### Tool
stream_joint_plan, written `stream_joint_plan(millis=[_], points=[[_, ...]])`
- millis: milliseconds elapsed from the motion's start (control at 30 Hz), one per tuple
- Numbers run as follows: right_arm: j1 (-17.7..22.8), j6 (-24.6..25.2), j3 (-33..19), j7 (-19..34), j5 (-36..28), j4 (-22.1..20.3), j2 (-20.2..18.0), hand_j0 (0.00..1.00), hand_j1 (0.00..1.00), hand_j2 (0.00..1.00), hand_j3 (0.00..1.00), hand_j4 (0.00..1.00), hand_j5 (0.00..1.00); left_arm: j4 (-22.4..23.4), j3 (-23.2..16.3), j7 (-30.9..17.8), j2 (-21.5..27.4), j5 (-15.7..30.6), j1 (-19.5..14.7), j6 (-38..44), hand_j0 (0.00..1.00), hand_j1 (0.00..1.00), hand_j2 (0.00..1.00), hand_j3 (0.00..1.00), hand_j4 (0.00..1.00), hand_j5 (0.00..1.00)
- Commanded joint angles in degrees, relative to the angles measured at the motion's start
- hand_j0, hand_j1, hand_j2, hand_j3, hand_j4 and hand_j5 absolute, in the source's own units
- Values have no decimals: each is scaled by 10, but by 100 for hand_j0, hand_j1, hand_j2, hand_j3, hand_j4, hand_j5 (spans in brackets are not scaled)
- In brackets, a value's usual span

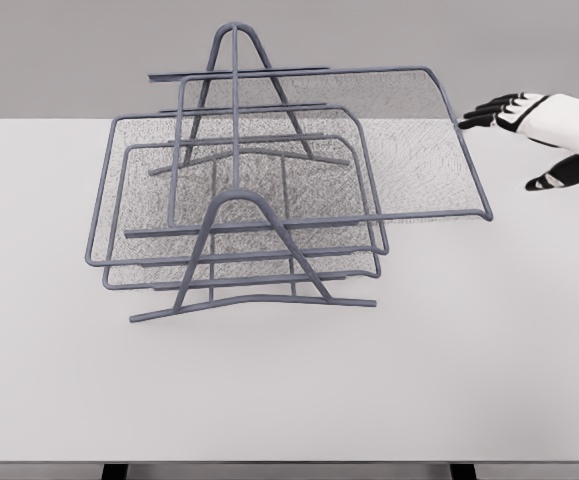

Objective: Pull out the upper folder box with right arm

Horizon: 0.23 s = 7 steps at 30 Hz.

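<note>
A grey wire-mesh tray rack [254, 250] stands on the white table, with A-shaped end frames front and back. Its upper tray [409, 150] sticks out well to the right of the two lower trays [239, 200], its rounded right rim near the table's right side. My right hand [514, 125] enters from the right edge, fingers spread and dark-tipped, just right of the upper tray's far right corner. It holds nothing and its fingertips are at the rim. The left arm is out of view.
The white table [289, 400] runs across the picture, its front edge near the bottom. Behind it is a plain grey wall.
</note>
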Motion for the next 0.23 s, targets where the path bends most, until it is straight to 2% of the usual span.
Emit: stream_joint_plan(millis=[0, 200], points=[[0, 1, -4, -1, -23, 1, -15, 100, 100, 100, 100, 100, 100, 0, -1, 0, 0, 0, 0, 0, 100, 100, 100, 100, 100, 100], [3, 1, -4, -1, -23, 1, -15, 100, 100, 100, 100, 100, 100, 0, -1, -1, 0, -1, 0, 0, 100, 100, 100, 100, 100, 100]])
